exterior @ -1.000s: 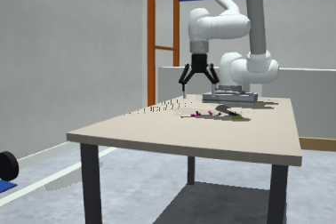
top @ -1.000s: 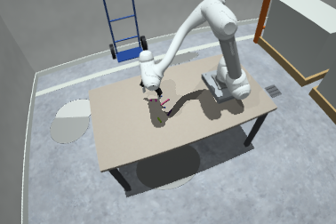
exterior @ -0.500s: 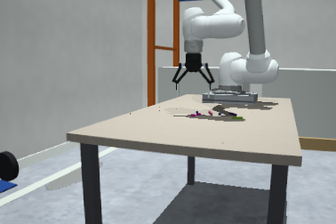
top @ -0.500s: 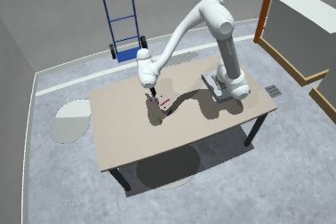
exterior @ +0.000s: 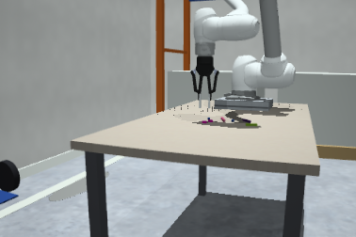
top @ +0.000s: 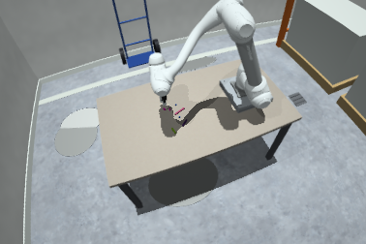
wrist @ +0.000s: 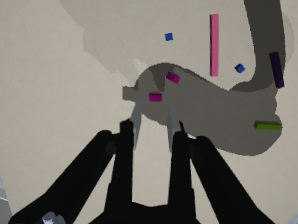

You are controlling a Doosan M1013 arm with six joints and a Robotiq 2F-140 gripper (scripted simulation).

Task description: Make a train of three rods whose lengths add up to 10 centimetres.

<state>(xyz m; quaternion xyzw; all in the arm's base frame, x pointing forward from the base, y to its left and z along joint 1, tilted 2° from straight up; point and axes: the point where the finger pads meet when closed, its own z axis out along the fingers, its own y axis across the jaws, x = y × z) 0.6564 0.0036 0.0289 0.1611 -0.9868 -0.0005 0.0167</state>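
Your gripper (wrist: 153, 119) is clenched most of the way, its two fingers standing nearly parallel with a narrow gap, and it grasps nothing. In the exterior view you can see it hanging upright over the far part of the counter (exterior: 198, 144), tips pointing down.

In the wrist view, one magenta rod (wrist: 154, 96) lies flat on the counter just beyond your fingertips, roughly in line with the gap between them. A second magenta rod (wrist: 173, 78) lies near it, a little farther out and to the right, slightly tilted; the two are apart, not touching.

Farther out you have a blue rod (wrist: 169, 36), and to its right the long pink rod (wrist: 214, 44) lying along your line of sight. Another blue rod (wrist: 240, 68) sits just right of the pink rod's near end, not touching it. The purple rod (wrist: 276, 70) lies at the right edge of the wrist view, and the lime rod (wrist: 268, 125) lies crosswise below it, well apart from the magenta pair.

No rods lie end to end; all are scattered, some in the arm's shadow.
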